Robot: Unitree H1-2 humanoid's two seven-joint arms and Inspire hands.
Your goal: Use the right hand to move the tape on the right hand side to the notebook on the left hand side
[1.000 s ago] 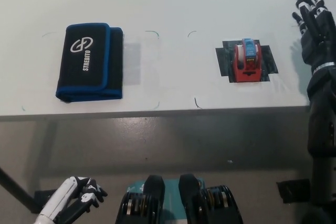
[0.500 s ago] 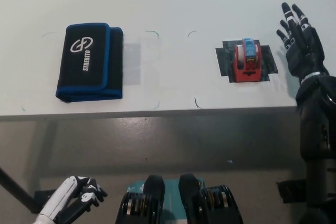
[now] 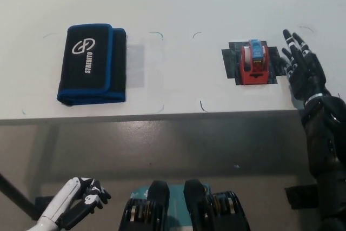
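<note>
**Right hand closing in on the tape dispenser**

Because the tape (image 3: 254, 61) sits in a red dispenser with a blue top, I expect it to behave as a small rigid block: stiff plastic, probably light, with smooth sides that could slip under a loose hold. I judge the long red flanks to be the place to take it, fingers on one side and thumb on the other, low on the body so it does not tip. The blue end may carry the cutter, so I would keep the fingertips off it, though I cannot make that detail out. It stands on a dark mat (image 3: 230, 63) near the right end of the table (image 3: 178, 4), close to the front edge.

My right hand (image 3: 304, 68) is spread, fingers apart and holding nothing, just beside the dispenser on its right and over the mat's right edge. A second ago it was out at the table's right end, farther back; since then it has come leftward and toward the front edge, step by step, to where it is now. The dispenser has not shifted.

The notebook (image 3: 92, 64), a black case with blue trim, lies near the table's left end, well apart from the tape. My white left hand (image 3: 86, 199) rests below the front edge at lower left, fingers curled on nothing.
</note>
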